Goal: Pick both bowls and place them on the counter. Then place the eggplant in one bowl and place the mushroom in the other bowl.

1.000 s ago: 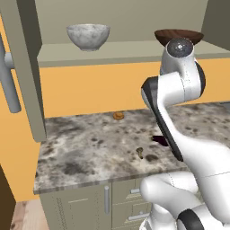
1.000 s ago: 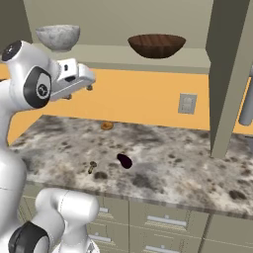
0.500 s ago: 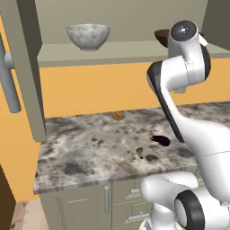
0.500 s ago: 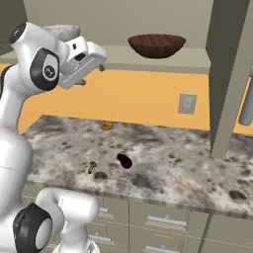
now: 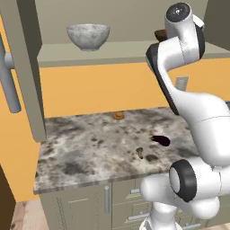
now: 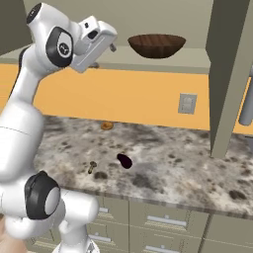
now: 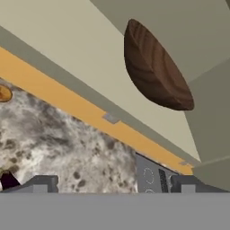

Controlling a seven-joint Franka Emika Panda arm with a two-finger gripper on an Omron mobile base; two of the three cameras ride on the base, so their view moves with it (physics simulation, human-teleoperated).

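Observation:
The dark brown wooden bowl (image 6: 156,45) stands on the open cabinet shelf, and in the hand view this bowl (image 7: 155,69) appears tilted, ahead of the fingertips (image 7: 41,183). My gripper (image 6: 109,42) is open and empty at shelf height, a short way left of the bowl. The grey-white marbled bowl (image 5: 88,36) sits further left on the same shelf. Down on the speckled counter (image 5: 85,148) lie the dark eggplant (image 6: 124,160) and, to its left, the tiny tan mushroom (image 6: 92,166). The arm hides most of the wooden bowl in the left base view.
A small flat orange-brown lump (image 6: 106,126) lies near the orange back wall, which carries a wall outlet (image 6: 187,104). Open cabinet doors with long handles (image 5: 10,85) flank the shelf. Drawers (image 6: 163,222) run beneath the counter.
The arm has swung upward, lifting the hand slightly near shelf level and bringing it closer to the wooden bowl. The jaws stayed open; bowls, eggplant and mushroom have not moved.

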